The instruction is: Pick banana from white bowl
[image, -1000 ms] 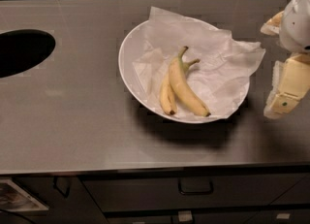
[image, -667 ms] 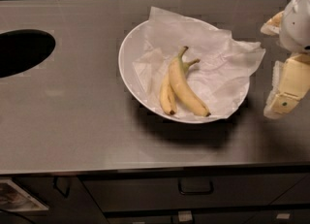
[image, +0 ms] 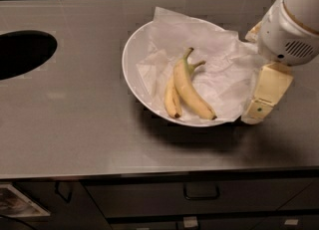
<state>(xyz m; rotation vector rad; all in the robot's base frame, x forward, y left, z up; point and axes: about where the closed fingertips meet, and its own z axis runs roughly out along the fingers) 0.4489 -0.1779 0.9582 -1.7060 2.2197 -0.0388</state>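
The gripper (image: 250, 77) hangs near the right edge of the brushed-metal surface (image: 75, 124), its blocky cream fingers (image: 269, 87) apart. Just beside it sits the glossy round white bowl (image: 130, 74). Inside, on crumpled paper (image: 219, 69), the thick curved banana (image: 189, 92) touches a slimmer banana (image: 172, 102).

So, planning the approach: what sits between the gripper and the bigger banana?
Camera view: only crumpled white paper, draped over the right rim of the white bowl, lies between the gripper, just right of that bowl, and the banana.

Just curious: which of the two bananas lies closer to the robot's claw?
The longer, thicker banana with the greenish stem. It lies on the side toward the gripper, which hangs right of the white bowl; the shorter banana lies beyond it.
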